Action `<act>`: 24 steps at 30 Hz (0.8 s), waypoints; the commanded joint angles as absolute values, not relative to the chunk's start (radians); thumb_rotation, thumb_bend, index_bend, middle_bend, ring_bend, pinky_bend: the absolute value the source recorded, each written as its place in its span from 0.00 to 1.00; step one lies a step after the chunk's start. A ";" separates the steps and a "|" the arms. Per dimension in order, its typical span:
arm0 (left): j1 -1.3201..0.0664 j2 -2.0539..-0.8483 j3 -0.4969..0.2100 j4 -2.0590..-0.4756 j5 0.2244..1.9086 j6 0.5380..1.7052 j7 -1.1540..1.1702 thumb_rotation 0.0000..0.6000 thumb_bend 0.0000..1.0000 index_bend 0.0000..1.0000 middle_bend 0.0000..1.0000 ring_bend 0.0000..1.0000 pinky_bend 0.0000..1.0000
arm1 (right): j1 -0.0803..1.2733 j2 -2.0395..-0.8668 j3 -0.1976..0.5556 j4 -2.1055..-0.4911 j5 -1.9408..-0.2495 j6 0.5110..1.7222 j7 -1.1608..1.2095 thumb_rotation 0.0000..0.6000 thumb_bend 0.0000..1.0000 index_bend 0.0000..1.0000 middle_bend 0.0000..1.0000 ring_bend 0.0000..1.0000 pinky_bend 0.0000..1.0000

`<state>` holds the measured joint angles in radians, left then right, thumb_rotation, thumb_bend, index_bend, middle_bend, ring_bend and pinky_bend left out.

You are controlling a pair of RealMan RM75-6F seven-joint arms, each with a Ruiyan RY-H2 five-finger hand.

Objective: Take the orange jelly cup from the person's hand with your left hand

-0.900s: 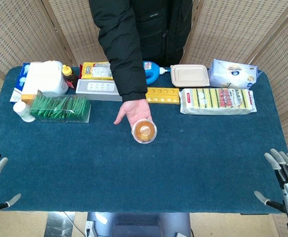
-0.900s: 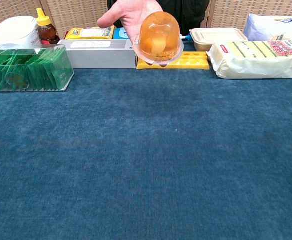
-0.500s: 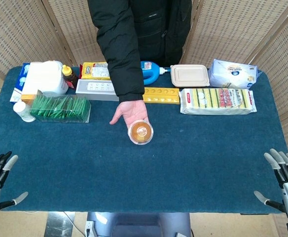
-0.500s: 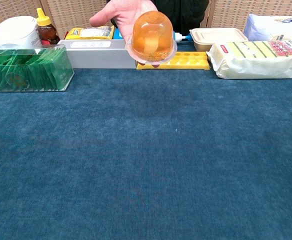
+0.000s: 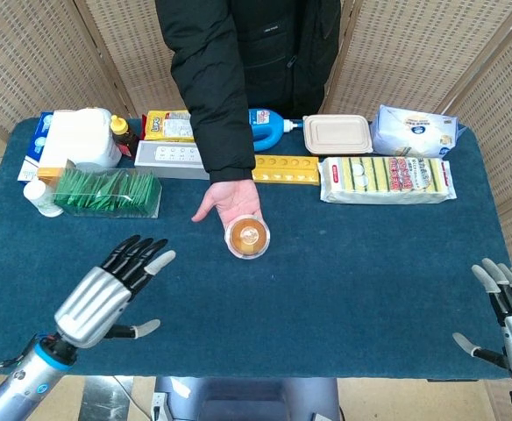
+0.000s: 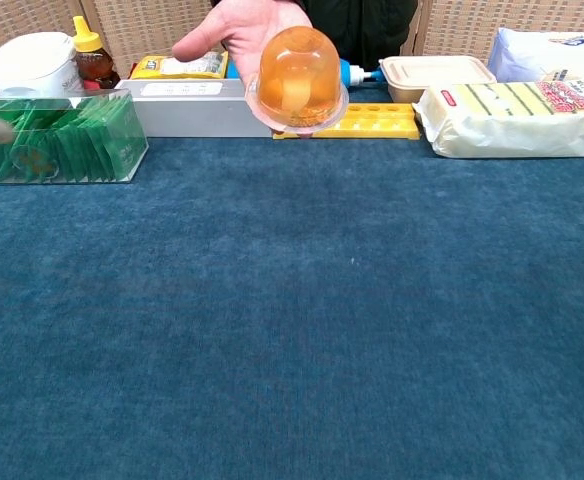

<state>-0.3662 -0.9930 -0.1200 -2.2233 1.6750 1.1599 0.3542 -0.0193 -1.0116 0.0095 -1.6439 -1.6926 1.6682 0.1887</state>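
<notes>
Orange jelly cup (image 5: 247,237) sits on the person's hand (image 5: 231,200), not taken yet. My left hand (image 5: 107,292) is empty, fingers spread, well short of the cup; reach and grasp remain.

Along the blue worktop's (image 5: 344,263) far edge: green packet box (image 5: 109,193), grey strip (image 5: 170,159), yellow tray (image 5: 288,170), lidded container (image 5: 337,134), sponge pack (image 5: 386,180)

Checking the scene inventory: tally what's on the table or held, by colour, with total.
Orange: 1, jelly cup
Yellow: 3, snack bag, tray, sponge pack
Green: 1, packet box
White: 3, jug, small bottle, tissue pack
Blue: 2, box, detergent bottle
Grey: 1, strip
Brown: 1, honey bottle
Beige: 1, lidded container
Total: 13
</notes>
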 commanded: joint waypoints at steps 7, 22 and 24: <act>-0.775 -1.350 -0.339 -2.292 0.947 1.145 0.973 1.00 0.14 0.00 0.00 0.00 0.05 | -0.010 -1.006 0.013 -1.634 -1.676 1.651 0.224 1.00 0.08 0.00 0.00 0.02 0.00; -1.007 -1.568 -0.405 -2.172 0.624 1.421 1.161 1.00 0.14 0.00 0.00 0.00 0.05 | -0.004 -0.997 0.019 -1.620 -1.658 1.643 0.278 1.00 0.08 0.00 0.00 0.02 0.00; -1.016 -1.569 -0.402 -2.162 0.609 1.430 1.156 1.00 0.14 0.00 0.00 0.00 0.05 | -0.003 -0.996 0.019 -1.618 -1.655 1.641 0.285 1.00 0.08 0.00 0.00 0.02 0.00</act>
<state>-1.0094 -1.5659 -0.4024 -2.1690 0.6171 1.4245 1.1566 -0.0031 -0.9967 0.0189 -1.6191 -1.6562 1.6419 0.2837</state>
